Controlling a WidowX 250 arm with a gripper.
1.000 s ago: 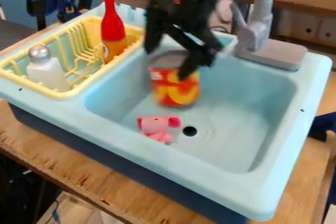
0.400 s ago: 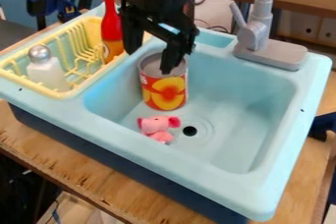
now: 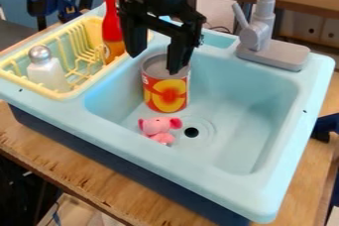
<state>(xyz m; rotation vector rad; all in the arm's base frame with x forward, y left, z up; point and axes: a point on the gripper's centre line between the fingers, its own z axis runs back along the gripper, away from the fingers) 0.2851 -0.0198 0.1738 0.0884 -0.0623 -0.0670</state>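
Observation:
The black gripper [image 3: 153, 64] hangs open over the back left of the light blue sink [image 3: 258, 121], its two fingers spread wide. One finger overlaps the top of a red and orange can [image 3: 165, 93]; whether it touches the rim or goes inside, I cannot tell. The can stands upright in the basin. In front of it a pink elephant toy [image 3: 159, 129] sits on the basin floor, left of the black drain hole [image 3: 191, 132].
A yellow dish rack [image 3: 81, 90] at the left holds a red and orange bottle [image 3: 112, 29] and a white shaker with a silver top [image 3: 46, 70]. The grey faucet [image 3: 265, 46] rises from the sink's back edge.
The gripper has shifted left from its place a second ago, and the can stands a little left of where it was. The pink toy has not moved.

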